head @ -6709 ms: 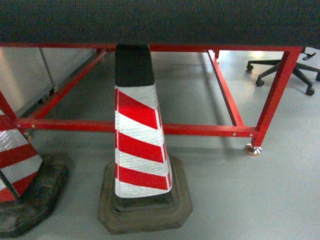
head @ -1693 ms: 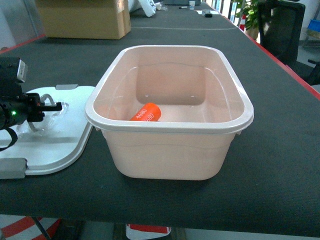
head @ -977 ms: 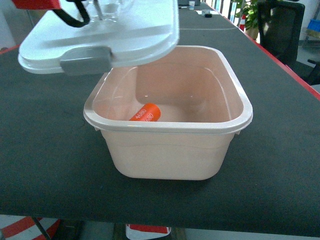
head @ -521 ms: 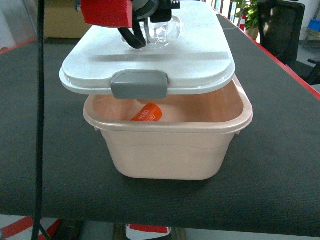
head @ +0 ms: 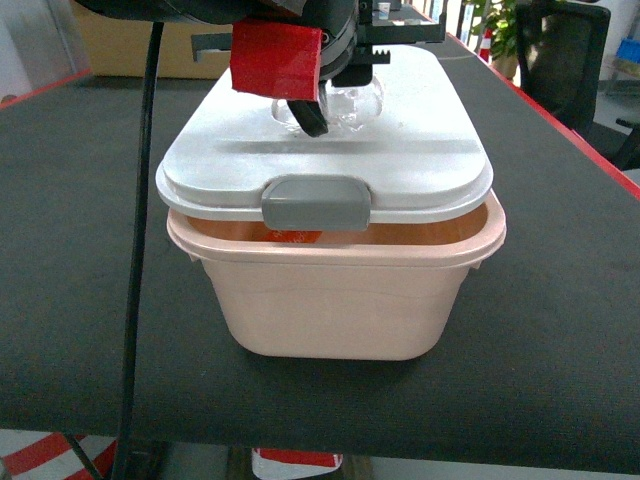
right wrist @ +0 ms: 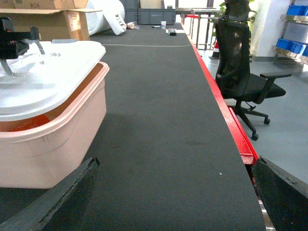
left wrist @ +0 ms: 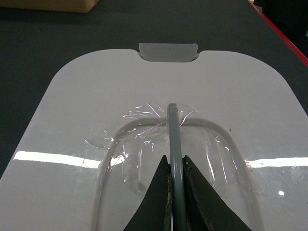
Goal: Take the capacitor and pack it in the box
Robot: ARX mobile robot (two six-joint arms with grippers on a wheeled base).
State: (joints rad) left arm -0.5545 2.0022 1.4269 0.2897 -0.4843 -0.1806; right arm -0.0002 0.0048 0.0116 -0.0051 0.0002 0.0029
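A pink plastic box (head: 340,300) stands on the black table. A white lid (head: 320,150) with a grey latch (head: 317,203) lies over its opening, slightly above the rim at the front. Through that gap shows a strip of the orange capacitor (head: 300,237), which also shows in the right wrist view (right wrist: 24,122). My left gripper (left wrist: 175,161) is shut on the lid's thin grey handle (left wrist: 173,125), and it hangs over the lid's middle (head: 320,100). My right gripper (right wrist: 175,192) is open and empty, low over the table to the right of the box (right wrist: 53,144).
A cardboard box (right wrist: 48,19) and a white bag (right wrist: 113,14) sit at the table's far end. The table's red edge (right wrist: 231,120) runs along the right, with a black office chair (right wrist: 240,62) beyond it. A black cable (head: 135,300) hangs at the left.
My left gripper lifted the lid off the table at the left, carried it right over the box and lowered it onto the opening. The capacitor is now mostly covered. Earliest, the head camera faced the floor.
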